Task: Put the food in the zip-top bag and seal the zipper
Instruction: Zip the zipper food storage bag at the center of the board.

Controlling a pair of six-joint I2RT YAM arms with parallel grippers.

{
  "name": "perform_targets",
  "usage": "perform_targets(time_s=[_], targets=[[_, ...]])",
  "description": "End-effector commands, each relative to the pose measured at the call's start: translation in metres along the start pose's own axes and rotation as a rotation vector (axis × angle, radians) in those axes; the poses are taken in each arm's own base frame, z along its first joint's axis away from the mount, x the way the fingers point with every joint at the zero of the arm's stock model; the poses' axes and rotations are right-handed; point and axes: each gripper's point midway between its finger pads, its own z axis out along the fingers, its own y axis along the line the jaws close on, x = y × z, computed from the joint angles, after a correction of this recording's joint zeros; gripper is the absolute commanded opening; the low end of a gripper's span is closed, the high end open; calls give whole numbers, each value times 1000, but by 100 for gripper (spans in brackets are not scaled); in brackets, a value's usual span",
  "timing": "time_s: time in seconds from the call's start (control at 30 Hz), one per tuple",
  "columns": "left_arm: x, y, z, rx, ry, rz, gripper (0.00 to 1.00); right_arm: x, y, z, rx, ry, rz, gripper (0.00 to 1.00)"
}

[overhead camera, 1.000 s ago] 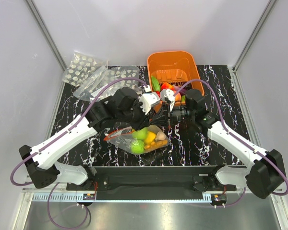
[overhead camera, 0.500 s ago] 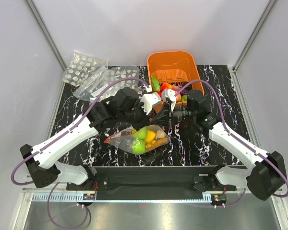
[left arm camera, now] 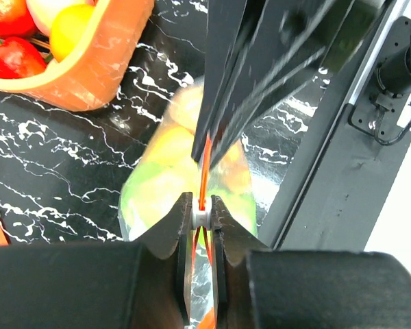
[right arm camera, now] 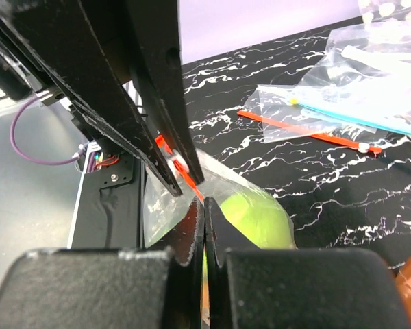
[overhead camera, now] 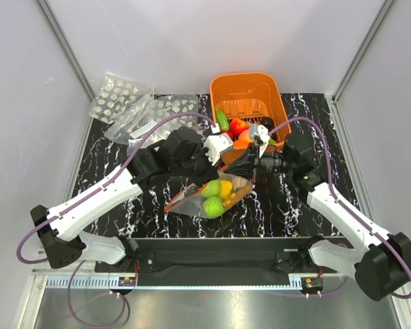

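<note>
The zip-top bag [overhead camera: 204, 200] hangs tilted between both grippers above the table's middle, with food inside: a green apple, a small green cabbage, a yellow piece [overhead camera: 225, 187] and orange bits. My left gripper [left arm camera: 201, 205] is shut on the white slider of the red-orange zipper [left arm camera: 205, 168]. My right gripper [right arm camera: 204, 204] is shut on the bag's mouth edge, right beside the left fingers [right arm camera: 151, 89]; a green apple [right arm camera: 250, 216] shows through the plastic below it. In the top view the two grippers [overhead camera: 250, 162] meet above the bag. More food [overhead camera: 234, 126] lies in the orange basket.
The orange basket [overhead camera: 250, 92] stands at the back, just behind the grippers. Spotted bags [overhead camera: 123, 99] and other clear bags [right arm camera: 370, 82], one with a red strip [right arm camera: 308, 127], lie at the back left. The arms' base rail [overhead camera: 212, 253] runs along the near edge.
The bag has been pulled slightly to the right. My left gripper has closed down on the zipper slider. My right arm has drawn back to the right, still shut on the bag's edge.
</note>
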Motion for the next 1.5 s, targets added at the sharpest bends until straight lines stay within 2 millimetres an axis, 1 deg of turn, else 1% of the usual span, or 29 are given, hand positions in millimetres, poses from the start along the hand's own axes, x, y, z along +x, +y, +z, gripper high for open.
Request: perform_targets(time_s=[0.0,0.07,0.17,0.2,0.27,0.3,0.4,0.5,0.63,0.7,0.73,0.77,0.87,0.9,1.03,1.1,1.17,1.2,1.27,1.37,1.4,1.47], targets=[[14,-4,-12,4,43,3,4,-30,-9,-15,69,-97,-65,0],[16,-5,-11,6,51,3,4,-31,-11,-18,82,-100,-59,0],[17,-7,-11,11,56,5,4,-34,-21,-25,132,-107,-44,0],[19,-8,-10,8,60,8,4,-33,-30,-30,174,-112,-32,0],[20,-8,-11,4,63,10,4,-33,-38,-37,222,-127,-10,0],[20,-9,-11,4,65,15,4,-38,-44,-41,254,-150,-18,0],[18,-9,-12,1,64,19,4,-40,-60,-56,357,-197,8,0],[19,-10,-11,5,67,18,4,-39,-74,-71,453,-215,40,0],[21,-11,-11,8,75,21,4,-36,-95,-94,604,-239,80,0],[21,-11,-10,6,77,21,4,-34,-108,-113,720,-253,101,0],[22,-11,-10,6,79,22,4,-33,-111,-118,753,-257,107,0],[21,-12,-11,8,77,22,4,-32,-117,-130,817,-264,119,0],[23,-13,-10,11,83,26,4,-31,-122,-143,884,-259,134,0],[22,-13,-10,11,83,24,4,-30,-127,-151,931,-262,139,0],[26,-14,-7,14,100,24,4,-25,-134,-170,1049,-252,171,0],[28,-14,-5,16,109,22,4,-22,-137,-186,1144,-259,192,0],[28,-15,-5,17,112,21,4,-21,-138,-198,1209,-264,189,0],[29,-15,-4,17,117,22,4,-15,-138,-202,1233,-245,203,0],[30,-15,-3,17,122,22,4,-11,-139,-211,1285,-234,204,0],[30,-16,-3,20,120,22,4,-7,-141,-223,1350,-222,206,0],[30,-15,-3,17,124,21,4,-6,-140,-224,1356,-219,209,0],[31,-15,-2,16,128,20,4,-4,-142,-238,1427,-226,213,0]])
